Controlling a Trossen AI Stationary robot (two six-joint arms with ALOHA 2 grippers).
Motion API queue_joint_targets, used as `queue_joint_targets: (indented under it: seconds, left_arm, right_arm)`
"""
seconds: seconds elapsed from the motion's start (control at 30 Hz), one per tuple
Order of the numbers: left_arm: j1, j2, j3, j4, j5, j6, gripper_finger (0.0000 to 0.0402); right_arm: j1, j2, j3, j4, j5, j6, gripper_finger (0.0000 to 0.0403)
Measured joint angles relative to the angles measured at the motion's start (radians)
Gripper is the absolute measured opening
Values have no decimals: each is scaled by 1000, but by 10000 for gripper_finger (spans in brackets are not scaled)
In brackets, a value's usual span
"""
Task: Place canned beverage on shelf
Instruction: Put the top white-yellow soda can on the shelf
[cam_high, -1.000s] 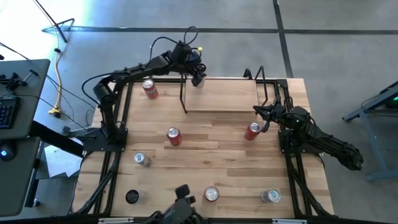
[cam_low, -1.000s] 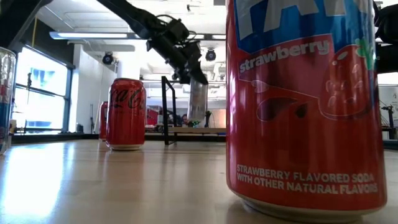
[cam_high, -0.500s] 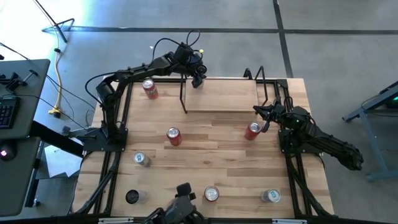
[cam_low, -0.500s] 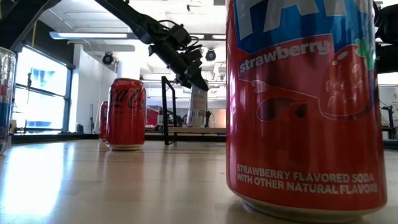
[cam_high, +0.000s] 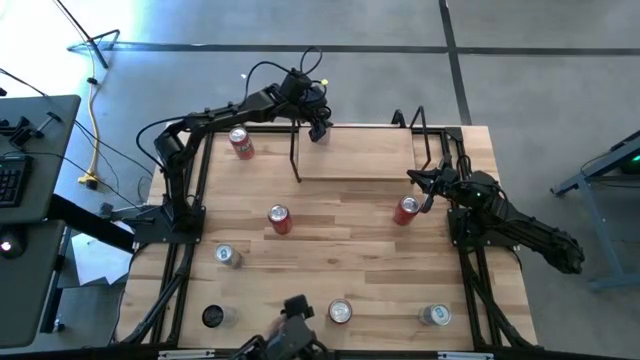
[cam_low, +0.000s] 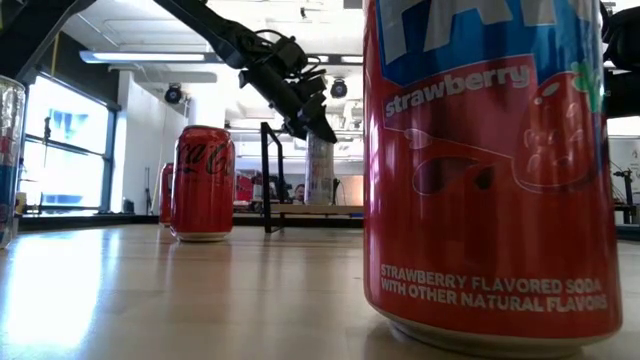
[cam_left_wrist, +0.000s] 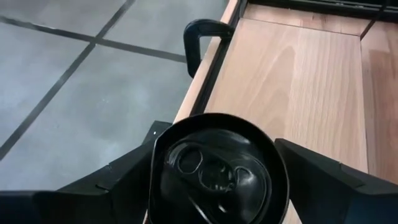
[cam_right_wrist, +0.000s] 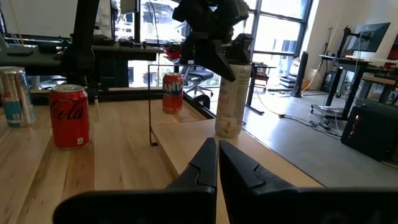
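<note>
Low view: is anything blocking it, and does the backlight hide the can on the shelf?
Low view: a strawberry soda can close to the lens fills the right half; bright windows wash out the background, yet the tall can on the shelf stays readable under the left gripper.

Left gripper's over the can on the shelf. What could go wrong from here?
1. The can stands near the shelf's end edge; a nudge could tip it off.
2. The left gripper's fingers flank the can top closely; an angled retreat may drag it.
3. The right gripper rests shut beside a red can, unlikely to interfere.
</note>
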Motion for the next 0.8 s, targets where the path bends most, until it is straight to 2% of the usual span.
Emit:
queue_joint_targets:
  seconds: [0.27,0.43,0.6,0.8]
  left_arm:
    - [1,0,0,9,-70,4,308]
    - [-5,-2,-1,28,-72,-1,309]
    - [-5,-33,-2,26,-76,6,310]
    - [-5,-85,-2,-14,-134,-2,310]
  right_arm:
    - [0,0,0,0,0,0,0]
    - [0,0,0,0,0,0,0]
    - [0,0,0,0,0,0,0]
    - [0,0,0,0,0,0,0]
